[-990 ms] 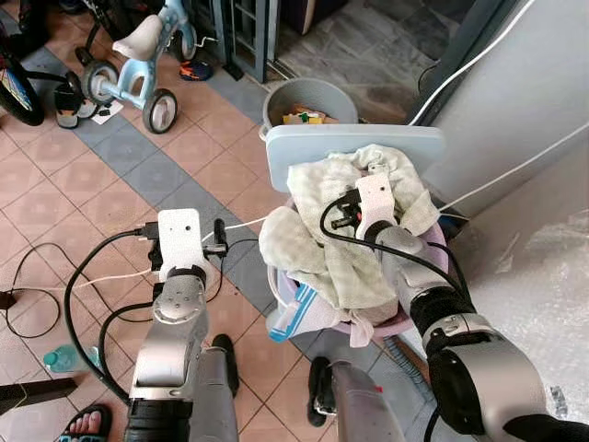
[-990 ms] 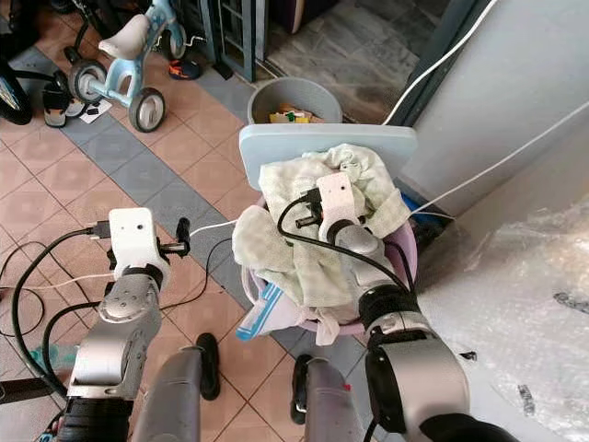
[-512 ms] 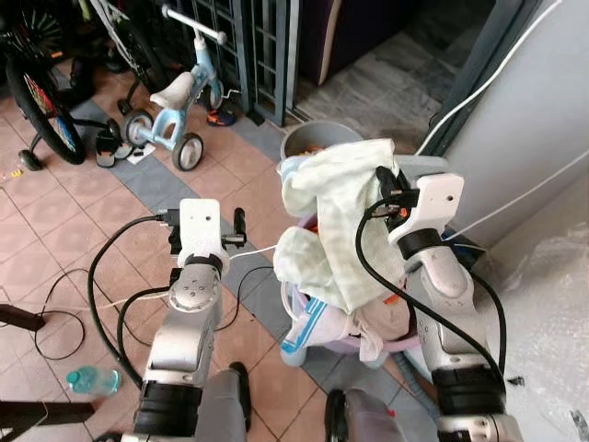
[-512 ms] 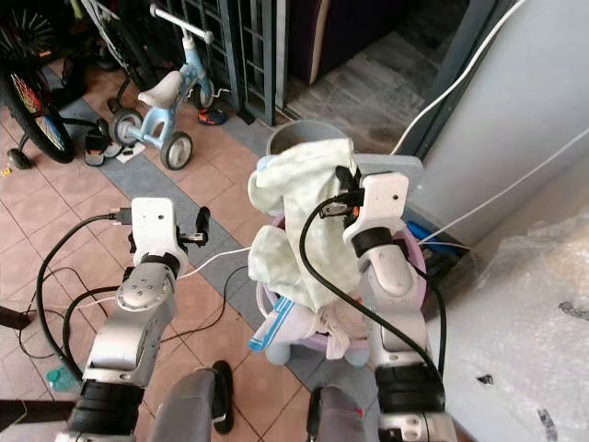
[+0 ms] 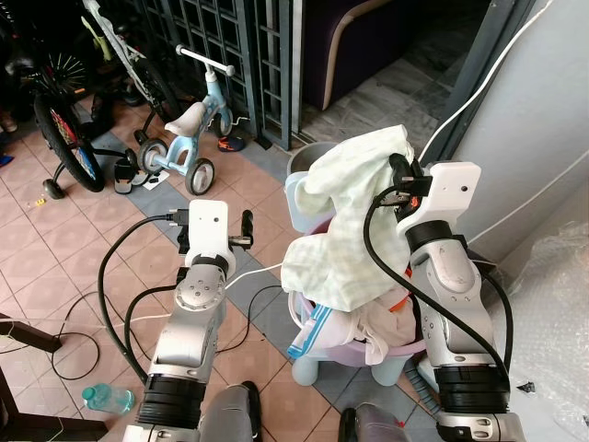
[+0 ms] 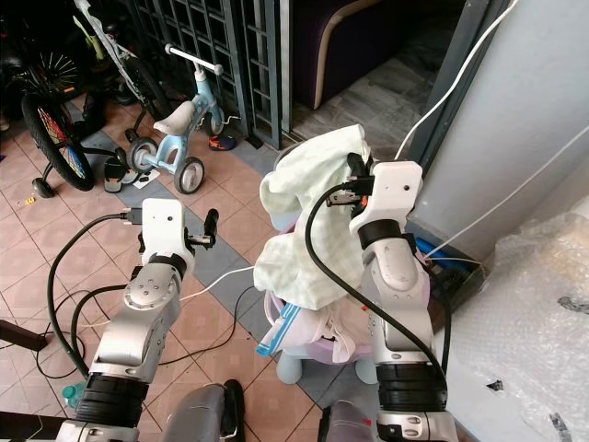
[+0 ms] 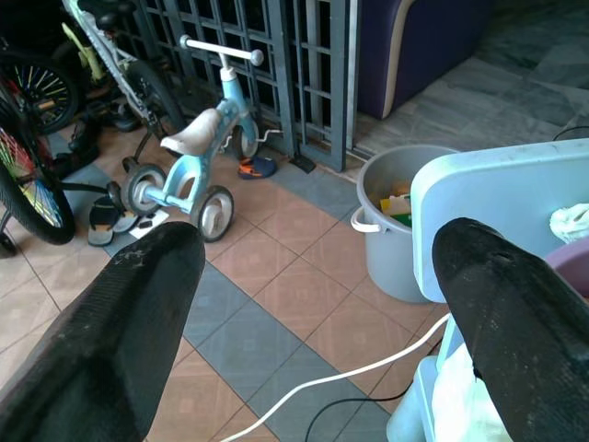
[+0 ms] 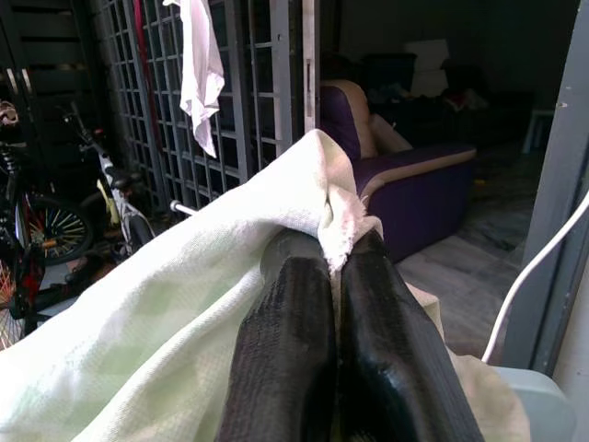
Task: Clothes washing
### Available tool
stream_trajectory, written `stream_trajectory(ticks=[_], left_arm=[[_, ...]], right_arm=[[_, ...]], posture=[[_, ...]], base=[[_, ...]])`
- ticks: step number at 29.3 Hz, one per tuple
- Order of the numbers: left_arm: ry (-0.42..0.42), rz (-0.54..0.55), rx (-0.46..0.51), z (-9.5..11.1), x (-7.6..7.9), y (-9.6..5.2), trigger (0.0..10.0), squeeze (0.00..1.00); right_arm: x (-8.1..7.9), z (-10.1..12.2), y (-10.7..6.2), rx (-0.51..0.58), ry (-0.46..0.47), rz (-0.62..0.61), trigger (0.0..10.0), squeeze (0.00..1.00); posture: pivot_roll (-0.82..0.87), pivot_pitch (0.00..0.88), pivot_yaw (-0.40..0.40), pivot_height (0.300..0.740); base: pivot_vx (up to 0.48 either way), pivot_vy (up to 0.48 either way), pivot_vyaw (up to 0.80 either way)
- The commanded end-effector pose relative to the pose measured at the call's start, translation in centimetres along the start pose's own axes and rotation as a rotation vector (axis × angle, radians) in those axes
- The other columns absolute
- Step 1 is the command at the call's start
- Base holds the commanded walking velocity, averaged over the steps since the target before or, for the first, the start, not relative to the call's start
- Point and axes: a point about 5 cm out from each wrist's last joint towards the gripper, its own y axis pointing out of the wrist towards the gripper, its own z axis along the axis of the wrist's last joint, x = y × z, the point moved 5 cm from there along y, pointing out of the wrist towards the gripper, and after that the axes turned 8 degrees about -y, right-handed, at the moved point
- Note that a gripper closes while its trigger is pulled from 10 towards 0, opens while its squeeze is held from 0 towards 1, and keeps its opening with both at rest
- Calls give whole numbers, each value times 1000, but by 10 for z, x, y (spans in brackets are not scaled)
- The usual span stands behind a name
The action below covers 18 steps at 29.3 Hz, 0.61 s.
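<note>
My right gripper point(image 8: 333, 267) is shut on a pale green cloth point(image 5: 348, 221), pinching its top edge and holding it high above the purple laundry basket point(image 5: 405, 346). The cloth hangs down over the basket's front, hiding part of the clothes inside. More laundry, white and blue point(image 5: 313, 327), spills over the basket's rim. My left gripper point(image 7: 313, 276) is open with nothing between its fingers, raised to the left of the basket. A light blue chair back stands behind the basket.
A grey bucket point(image 7: 391, 221) sits behind the basket near a metal gate point(image 5: 230, 46). A blue balance bike point(image 5: 189, 129) and a bicycle point(image 5: 64, 138) stand at the left. Cables point(image 5: 110, 304) lie on the tiled floor. A grey wall point(image 5: 543, 110) rises at the right.
My right gripper has lifted the green cloth up out of the basket. The camera has tilted up, so the gate and bikes show more.
</note>
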Motion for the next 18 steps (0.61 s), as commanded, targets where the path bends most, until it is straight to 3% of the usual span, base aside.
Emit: stream_trajectory(ticks=[1, 2, 4, 6, 7, 18], left_arm=[[4, 8, -2, -2, -4, 0, 10000, 0], [4, 11, -2, -2, -5, -1, 10000, 0], [4, 19, -5, -4, -7, -2, 10000, 0], [4, 21, -8, -5, -8, -3, 10000, 0], [4, 21, -10, -7, -8, -4, 10000, 0], [1, 6, -10, -6, -2, -1, 10000, 0]], right_arm=[[-8, 8, 4, 20, -3, 25, 902, 0], [-9, 7, 4, 18, -2, 31, 1608, 0], [-13, 8, 5, 21, -5, 52, 7882, 0], [-15, 8, 5, 19, -4, 57, 8392, 0], [-16, 8, 6, 15, 2, 65, 10000, 0], [-9, -4, 3, -53, 5, 31, 10000, 0]], posture=[[21, 57, 40, 740], [22, 57, 39, 740], [22, 61, 35, 740], [20, 61, 35, 740], [19, 62, 35, 740], [1, 72, 36, 740]], base=[[-255, 0, 0], [-251, 0, 0], [-287, 0, 0], [-322, 0, 0], [-322, 0, 0], [-252, 0, 0]])
